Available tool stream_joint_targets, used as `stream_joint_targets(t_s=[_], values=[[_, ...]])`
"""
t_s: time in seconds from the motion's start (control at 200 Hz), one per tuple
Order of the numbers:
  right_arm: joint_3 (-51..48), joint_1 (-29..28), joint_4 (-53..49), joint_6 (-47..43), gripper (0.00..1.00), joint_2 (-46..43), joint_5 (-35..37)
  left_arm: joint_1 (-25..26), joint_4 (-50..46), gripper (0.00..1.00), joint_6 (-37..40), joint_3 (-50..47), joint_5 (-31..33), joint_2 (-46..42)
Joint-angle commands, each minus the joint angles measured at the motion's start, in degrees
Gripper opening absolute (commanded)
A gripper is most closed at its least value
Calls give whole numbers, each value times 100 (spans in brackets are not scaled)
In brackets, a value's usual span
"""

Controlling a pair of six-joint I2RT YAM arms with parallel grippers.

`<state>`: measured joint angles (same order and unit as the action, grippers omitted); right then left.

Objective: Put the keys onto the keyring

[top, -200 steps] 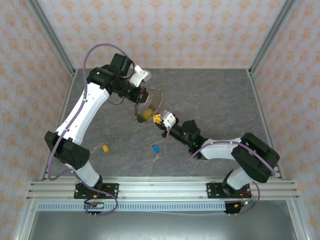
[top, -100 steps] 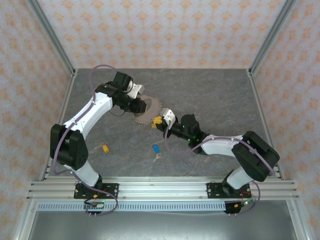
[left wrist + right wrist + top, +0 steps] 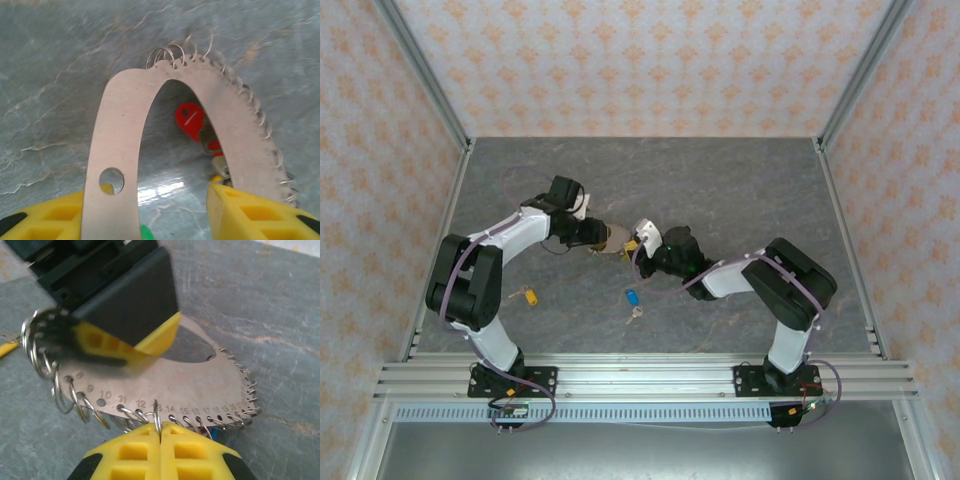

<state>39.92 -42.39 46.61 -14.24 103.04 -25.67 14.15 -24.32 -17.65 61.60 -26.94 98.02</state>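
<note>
The keyring (image 3: 120, 125) is a flat grey metal oval with numbered holes and small wire rings along its rim, and it is held above the table (image 3: 740, 190). My left gripper (image 3: 155, 215) is open; the ring's left band crosses over its left finger (image 3: 50, 220). A red-headed key (image 3: 190, 117) lies inside the ring's opening. My right gripper (image 3: 160, 432) is shut on one small wire ring at the rim of the keyring (image 3: 190, 385). In the top view both grippers meet at the keyring (image 3: 610, 240). A blue key (image 3: 631, 296), a silvery key (image 3: 635, 315) and a yellow key (image 3: 527, 295) lie loose nearer the arms.
Grey marbled table (image 3: 740, 190) inside a metal frame with patterned walls. The left gripper's dark body (image 3: 125, 295) hangs over the far side of the keyring in the right wrist view. Open table surface lies at the back and to the right.
The left arm brought the tilted, raised keyring lower over the table and its jaws opened. The right gripper followed downward, still shut at the ring's rim.
</note>
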Motion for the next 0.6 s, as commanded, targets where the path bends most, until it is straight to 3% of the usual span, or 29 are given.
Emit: stream_joint_targets(t_s=[0.0,0.115,0.255,0.521,0.596], values=[[297,81,234,79,0,125,160,0,491,56,-337,-287,481,18],[257,204,439,320,0,159,14,-5,550,63,-392,-516,840,-225],[299,508,596,817,0,174,-745,-5,679,68,-422,-802,1060,-663],[121,561,1248,1149,0,263,-635,13,1447,59,-181,-1294,321,-1331],[279,528,584,695,0,193,-877,65,1458,58,-65,-1263,329,-1431]])
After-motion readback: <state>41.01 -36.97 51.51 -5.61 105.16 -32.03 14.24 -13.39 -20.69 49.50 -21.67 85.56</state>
